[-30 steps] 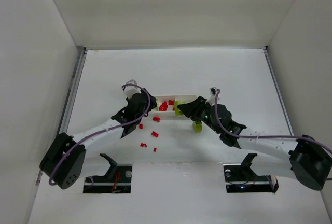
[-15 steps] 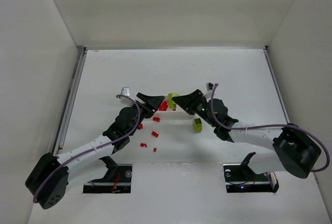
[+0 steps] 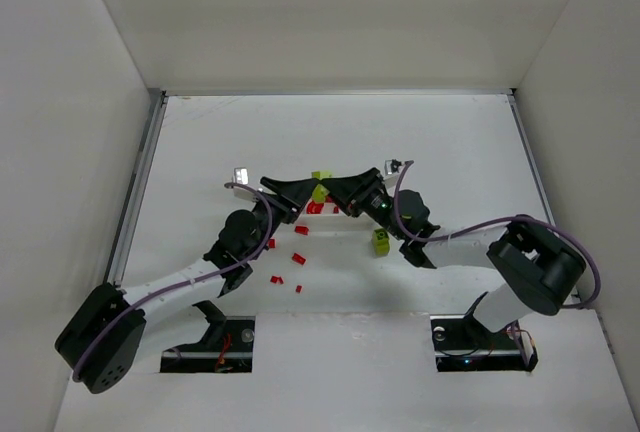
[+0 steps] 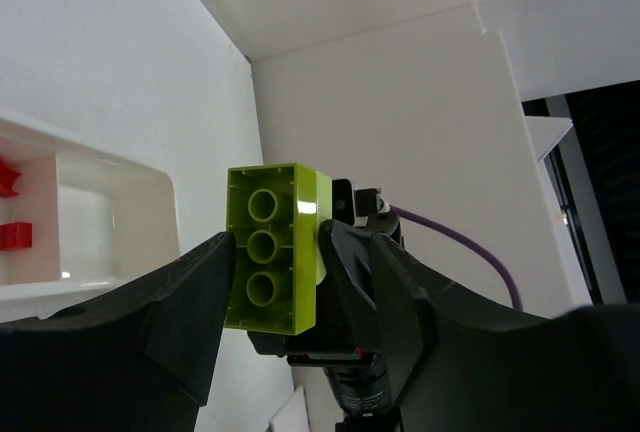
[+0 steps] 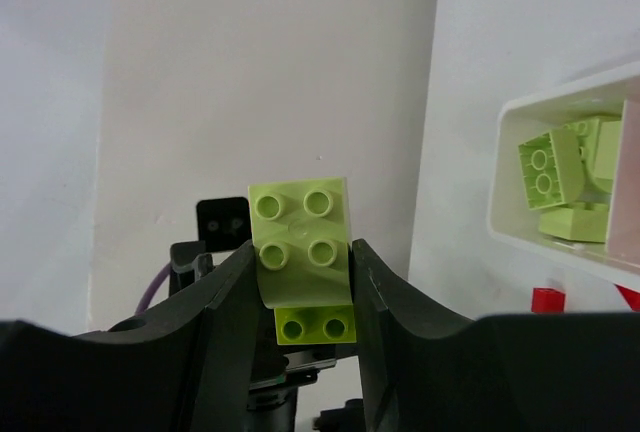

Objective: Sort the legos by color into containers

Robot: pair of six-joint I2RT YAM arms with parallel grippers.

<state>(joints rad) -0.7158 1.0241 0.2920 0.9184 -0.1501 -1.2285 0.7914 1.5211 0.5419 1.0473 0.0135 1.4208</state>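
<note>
My left gripper and right gripper meet tip to tip above the white tray. Between them is a yellow-green lego. In the left wrist view my left gripper is closing on this lego, whose hollow underside shows. In the right wrist view my right gripper is shut on a paler green lego, with the brighter one stuck behind it. The tray holds red legos at its left and green ones in its end compartment.
Several small red legos lie loose on the table in front of the tray's left end. One yellow-green lego sits on the table under my right arm. White walls close in the table on three sides.
Both grippers rose from beside the tray and came together above it. The right one carried the green lego up and left, and the left one is closing on it.
</note>
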